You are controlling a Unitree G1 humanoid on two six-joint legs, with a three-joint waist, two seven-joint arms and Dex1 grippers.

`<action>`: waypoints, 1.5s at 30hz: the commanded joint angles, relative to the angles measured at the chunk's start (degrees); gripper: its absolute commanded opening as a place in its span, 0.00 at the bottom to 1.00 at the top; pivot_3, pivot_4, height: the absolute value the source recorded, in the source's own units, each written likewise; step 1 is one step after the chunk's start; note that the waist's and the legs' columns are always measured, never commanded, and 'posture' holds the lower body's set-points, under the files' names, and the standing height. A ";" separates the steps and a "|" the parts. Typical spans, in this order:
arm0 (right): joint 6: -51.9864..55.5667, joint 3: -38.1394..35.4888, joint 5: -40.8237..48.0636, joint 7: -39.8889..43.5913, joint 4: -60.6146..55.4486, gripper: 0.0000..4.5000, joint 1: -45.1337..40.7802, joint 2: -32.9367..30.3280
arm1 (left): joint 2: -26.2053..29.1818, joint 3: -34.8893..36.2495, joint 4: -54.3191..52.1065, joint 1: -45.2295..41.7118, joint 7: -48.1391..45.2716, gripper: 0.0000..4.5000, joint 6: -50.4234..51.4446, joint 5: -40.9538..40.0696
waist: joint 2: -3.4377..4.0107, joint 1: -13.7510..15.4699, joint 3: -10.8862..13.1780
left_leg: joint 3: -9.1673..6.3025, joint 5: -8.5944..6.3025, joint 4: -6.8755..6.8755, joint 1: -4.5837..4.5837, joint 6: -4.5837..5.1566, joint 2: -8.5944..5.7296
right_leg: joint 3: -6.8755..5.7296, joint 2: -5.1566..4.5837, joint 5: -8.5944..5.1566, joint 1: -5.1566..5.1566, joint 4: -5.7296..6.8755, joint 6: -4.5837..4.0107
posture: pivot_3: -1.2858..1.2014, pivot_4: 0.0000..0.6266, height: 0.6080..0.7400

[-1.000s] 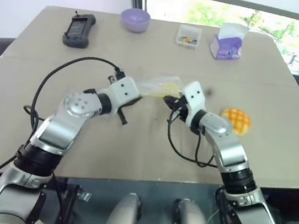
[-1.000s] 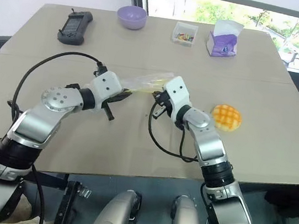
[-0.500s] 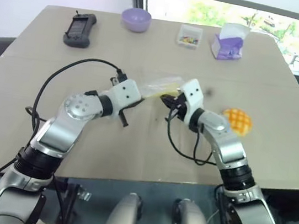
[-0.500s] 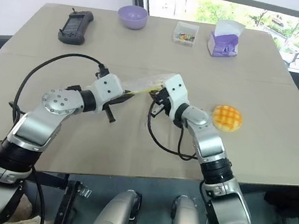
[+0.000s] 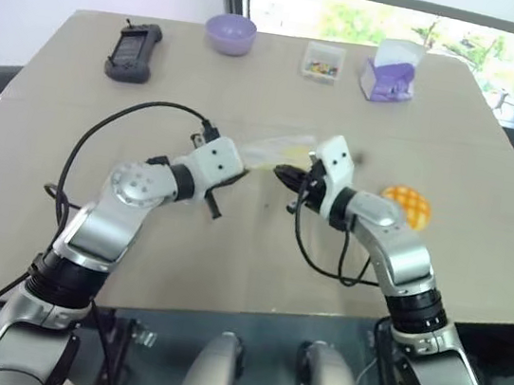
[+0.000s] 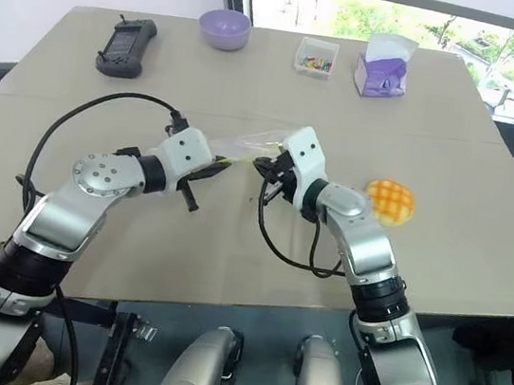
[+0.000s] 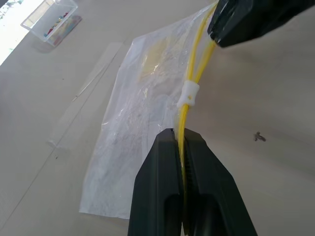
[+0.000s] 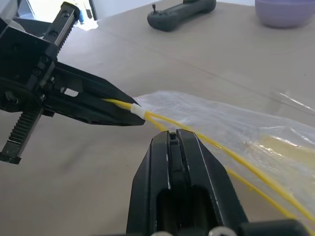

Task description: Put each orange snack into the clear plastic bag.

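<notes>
- The left gripper [image 7: 179, 140] is clamped on the yellow strip of the clear plastic bag [image 7: 138, 128].
- The right gripper [image 8: 173, 136] is shut on nothing, close beside the same strip, facing the left one.
- The orange snack [image 5: 406, 205] lies on the table [image 5: 226, 274], just beyond the right arm.

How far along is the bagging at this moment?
Done: nothing is bagged; the bun lies on the table, to the right of the right arm. In hand: only the left gripper is shut on the bag's yellow strip, holding it off the table; the right gripper is empty. Left: open the bag and put the bun in.
</notes>
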 commanded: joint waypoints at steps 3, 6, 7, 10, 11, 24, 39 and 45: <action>-1.46 -0.76 0.24 -1.30 0.77 0.01 -1.28 0.67 | 0.11 1.68 -2.97 0.16 -0.62 0.00 -0.68 -0.29 | 0.00 0.01 0.00 | 0.01 -0.09 0.00 0.00 0.12 -0.08 | 0.07 -0.08 -0.02 -0.02 -0.01 0.03 | 0.52 0.24 1.00; -1.36 -1.46 0.71 -2.15 1.58 0.01 -1.53 1.22 | 0.38 1.32 -3.42 0.65 -1.23 0.00 -1.29 -0.13 | 0.00 0.01 0.00 | 0.01 -0.11 -0.01 0.00 0.13 -0.07 | 0.05 -0.07 -0.02 -0.02 0.00 0.03 | 0.52 0.24 1.00; -1.02 -1.96 1.14 -2.51 1.79 0.01 -1.67 1.62 | 0.41 1.24 -3.53 0.85 -1.33 0.00 -1.42 -0.05 | 0.00 0.00 0.00 | 0.02 -0.11 -0.01 0.01 0.13 -0.07 | 0.03 -0.06 -0.02 -0.02 0.02 0.03 | 0.52 0.24 1.00; 0.12 -3.30 2.45 -3.17 2.23 0.01 -2.05 2.71 | 0.39 1.11 -3.45 1.22 -1.75 0.00 -1.94 0.16 | 0.01 0.00 0.00 | 0.01 -0.11 -0.01 0.02 0.13 -0.03 | -0.04 -0.03 -0.02 -0.02 0.07 0.02 | 0.52 0.24 1.00; 0.48 -3.73 3.04 -3.13 2.25 0.01 -2.15 3.08 | 0.38 1.09 -3.42 1.36 -1.85 0.00 -2.07 0.21 | 0.01 0.00 0.00 | 0.01 -0.11 -0.01 0.02 0.13 -0.02 | -0.05 -0.01 -0.02 -0.02 0.08 0.02 | 0.52 0.24 1.00; 3.22 -4.10 4.45 -5.91 3.08 0.01 -2.40 5.28 | 0.36 1.44 -3.32 2.56 -3.47 0.00 -5.10 -0.32 | 0.01 -0.04 0.00 | 0.02 -0.11 -0.01 0.02 0.13 -0.04 | 0.01 -0.03 -0.02 -0.02 0.07 0.02 | 0.52 0.24 1.00; -32.54 14.55 -29.67 -19.51 25.79 0.13 -8.08 -4.23 | -1.67 2.67 4.05 -0.02 1.07 0.00 -14.58 4.09 | 0.00 -0.27 -0.01 | 0.15 -0.14 -0.02 0.03 0.17 -0.19 | 0.27 -0.15 -0.02 -0.12 -0.01 0.05 | 0.52 0.24 1.00; -35.57 13.71 -32.68 -21.40 28.55 0.66 -8.76 -3.87 | -1.81 2.49 4.74 -0.43 0.34 0.00 -13.74 4.55 | 0.00 -0.26 -0.01 | 0.17 -0.22 -0.04 0.00 0.23 -0.19 | 0.34 -0.16 -0.04 -0.15 -0.02 0.08 | 0.52 0.24 1.00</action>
